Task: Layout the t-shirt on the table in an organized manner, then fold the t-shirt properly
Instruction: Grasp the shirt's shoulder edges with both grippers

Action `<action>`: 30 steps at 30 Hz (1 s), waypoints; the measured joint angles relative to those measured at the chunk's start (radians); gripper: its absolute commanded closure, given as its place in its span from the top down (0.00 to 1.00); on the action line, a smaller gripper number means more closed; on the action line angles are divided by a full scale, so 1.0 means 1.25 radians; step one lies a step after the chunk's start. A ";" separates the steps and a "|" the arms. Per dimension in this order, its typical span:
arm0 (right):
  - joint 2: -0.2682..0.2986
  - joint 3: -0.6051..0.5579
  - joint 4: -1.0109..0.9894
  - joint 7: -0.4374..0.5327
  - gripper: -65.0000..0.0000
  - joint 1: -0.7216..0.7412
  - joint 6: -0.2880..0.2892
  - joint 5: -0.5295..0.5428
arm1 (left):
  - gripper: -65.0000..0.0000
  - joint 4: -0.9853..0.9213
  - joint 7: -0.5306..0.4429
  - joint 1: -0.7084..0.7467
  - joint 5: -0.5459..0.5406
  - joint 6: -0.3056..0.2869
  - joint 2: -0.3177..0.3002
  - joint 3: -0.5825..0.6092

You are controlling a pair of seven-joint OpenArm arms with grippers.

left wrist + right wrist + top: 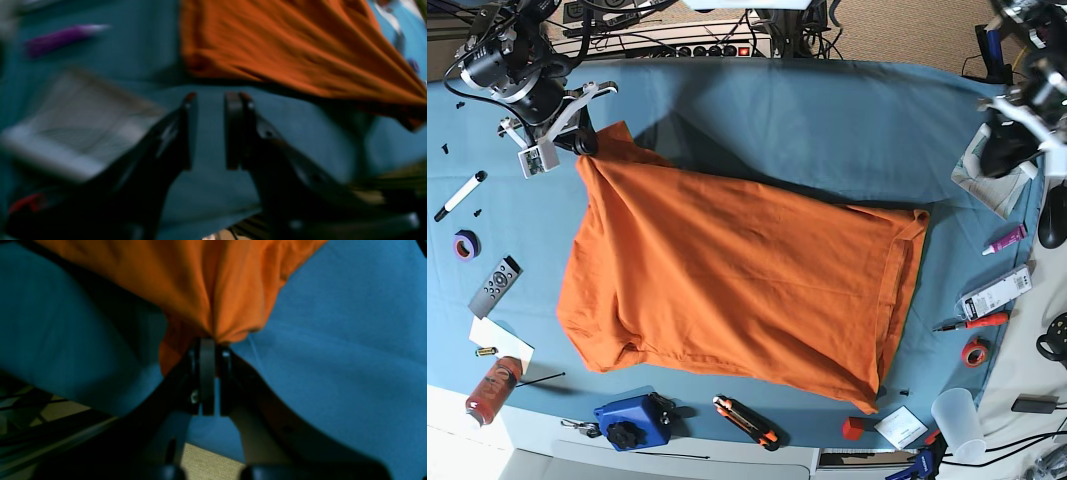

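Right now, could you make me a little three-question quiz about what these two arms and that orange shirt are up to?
1. True or false: the left gripper is clamped on the t-shirt.
2. Which gripper has cloth bunched between its jaws? A) left B) right C) both
3. Fill in: in the base view, the purple marker lies on the table on the side of the ______ arm.

Key: 1. False: its jaws stand apart with only table showing between them. 2. B: the right gripper pinches a gathered corner of the shirt. 3. Left.
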 measured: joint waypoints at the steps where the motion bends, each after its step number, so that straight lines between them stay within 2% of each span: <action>1: 0.000 0.000 0.000 0.000 0.00 0.000 0.000 0.000 | 0.30 -0.001 -0.031 -0.001 0.034 0.000 0.000 0.042; 4: 0.000 0.000 0.000 0.000 0.00 0.000 0.000 0.000 | 0.34 -0.001 -0.130 -0.001 0.147 -0.001 -0.003 0.158; 7: 0.000 0.000 0.000 0.000 0.00 0.000 0.000 0.000 | 0.38 -0.001 -0.176 -0.004 0.276 0.006 -0.002 0.262; 10: 0.000 0.000 0.000 0.000 0.00 0.000 0.000 0.000 | 0.38 -0.001 -0.243 -0.016 0.447 0.079 -0.002 0.349; 13: 0.001 0.000 0.000 -0.006 0.00 0.000 0.000 0.000 | 0.38 -0.004 -0.282 -0.042 0.573 0.114 -0.006 0.415; 19: 0.000 0.000 0.000 -0.006 0.00 0.000 0.000 0.000 | 0.38 -0.121 -0.302 -0.119 0.678 0.126 -0.006 0.510; 21: 0.001 0.000 0.000 -0.007 0.00 0.000 0.000 -0.001 | 0.38 -0.188 -0.316 -0.145 0.708 0.158 -0.005 0.517; 24: 0.001 0.000 0.000 -0.012 0.00 0.000 0.000 0.000 | 0.38 -0.257 -0.316 -0.177 0.746 0.256 -0.016 0.515; 26: 0.007 0.000 0.000 -0.018 0.00 0.000 0.000 0.000 | 0.38 -0.271 -0.318 -0.186 0.768 0.302 -0.034 0.515; 30: 0.016 0.000 0.000 -0.021 0.00 0.000 0.000 -0.004 | 0.38 -0.272 -0.317 -0.186 0.789 0.317 -0.056 0.515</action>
